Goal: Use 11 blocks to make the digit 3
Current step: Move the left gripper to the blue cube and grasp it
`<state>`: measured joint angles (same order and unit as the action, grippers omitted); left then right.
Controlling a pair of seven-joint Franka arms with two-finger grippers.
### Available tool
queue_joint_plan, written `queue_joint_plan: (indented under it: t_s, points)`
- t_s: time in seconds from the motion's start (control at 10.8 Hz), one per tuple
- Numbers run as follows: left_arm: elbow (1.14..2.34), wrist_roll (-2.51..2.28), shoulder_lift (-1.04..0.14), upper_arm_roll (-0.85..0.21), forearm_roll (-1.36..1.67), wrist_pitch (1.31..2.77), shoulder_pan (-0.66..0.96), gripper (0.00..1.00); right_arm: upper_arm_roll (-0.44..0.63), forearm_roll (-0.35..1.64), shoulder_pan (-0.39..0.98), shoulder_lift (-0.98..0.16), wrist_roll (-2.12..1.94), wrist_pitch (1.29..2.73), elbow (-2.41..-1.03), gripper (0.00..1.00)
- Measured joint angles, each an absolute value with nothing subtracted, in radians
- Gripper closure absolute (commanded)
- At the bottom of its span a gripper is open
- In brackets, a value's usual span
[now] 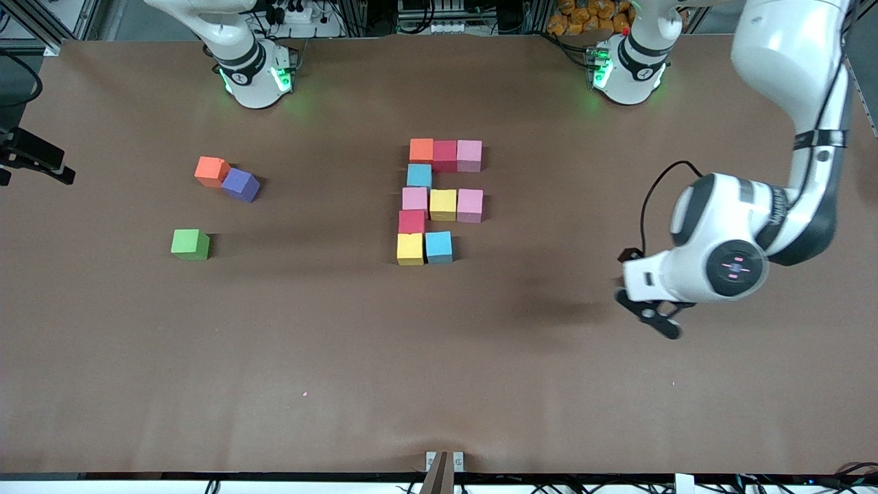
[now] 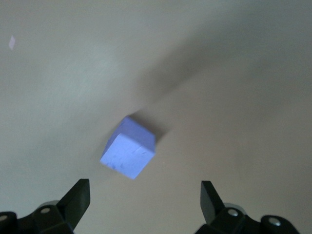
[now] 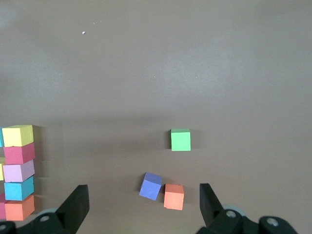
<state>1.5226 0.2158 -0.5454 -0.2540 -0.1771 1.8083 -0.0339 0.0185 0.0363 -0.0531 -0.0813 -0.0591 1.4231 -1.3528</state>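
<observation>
**At table centre, the digit 3 stands ten cubes strong**

At the centre of the table [image 1: 439, 384] the digit 3 [image 1: 442, 204] has two cubes in its nearest row. At its 9 o'clock a purple block [image 1: 241, 184] touches an orange block [image 1: 211, 171], with a green cube [image 1: 190, 244] at 8 o'clock. The left gripper [image 1: 651, 314] hovers over another purple cube at 4 o'clock, jaws spread. The right gripper [image 3: 144, 189] hangs above the table, jaws spread too.

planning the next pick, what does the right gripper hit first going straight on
Likely the purple cube, in line between the open fingers of the right gripper, beside an orange cube; depth unclear.

Purple cube [image 1: 241, 184] touching orange cube [image 1: 211, 171]
</observation>
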Motion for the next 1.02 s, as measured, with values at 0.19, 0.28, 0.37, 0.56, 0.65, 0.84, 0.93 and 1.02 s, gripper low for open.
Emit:
queue_joint_plan:
  t_s: [0.19, 0.28, 0.37, 0.56, 0.65, 0.84, 0.93, 1.02]
  points:
    - [1.589, -0.067, -0.536, -0.255, -0.168, 1.860, -0.078, 0.00, 0.019, 0.036, -0.053, -0.082, -0.057, 1.416, -1.353, 0.00]
    - [1.615, -0.210, -0.533, -0.257, -0.168, 1.888, -0.077, 0.00, 0.020, 0.035, -0.053, -0.083, -0.056, 1.410, -1.353, 0.00]
    - [1.642, -0.332, -0.531, -0.259, -0.168, 1.921, -0.072, 0.00, 0.023, 0.033, -0.055, -0.085, -0.055, 1.408, -1.353, 0.00]
    - [1.704, -0.472, -0.532, -0.259, -0.172, 1.997, -0.067, 0.00, 0.029, 0.032, -0.067, -0.094, -0.054, 1.406, -1.357, 0.00]
    - [1.733, -0.490, -0.534, -0.257, -0.192, 2.029, -0.072, 0.00, 0.033, 0.032, -0.074, -0.099, -0.054, 1.406, -1.357, 0.00]
    - [1.775, -0.498, -0.539, -0.254, -0.235, 2.076, -0.105, 0.00, 0.033, 0.033, -0.095, -0.113, -0.055, 1.405, -1.358, 0.00]
    - [1.787, -0.498, -0.542, -0.254, -0.238, 2.092, -0.123, 0.00, 0.033, 0.033, -0.097, -0.119, -0.055, 1.406, -1.358, 0.00]
    - [1.793, -0.498, -0.545, -0.254, -0.239, 2.100, -0.134, 0.00, 0.032, 0.033, -0.097, -0.121, -0.055, 1.407, -1.358, 0.00]
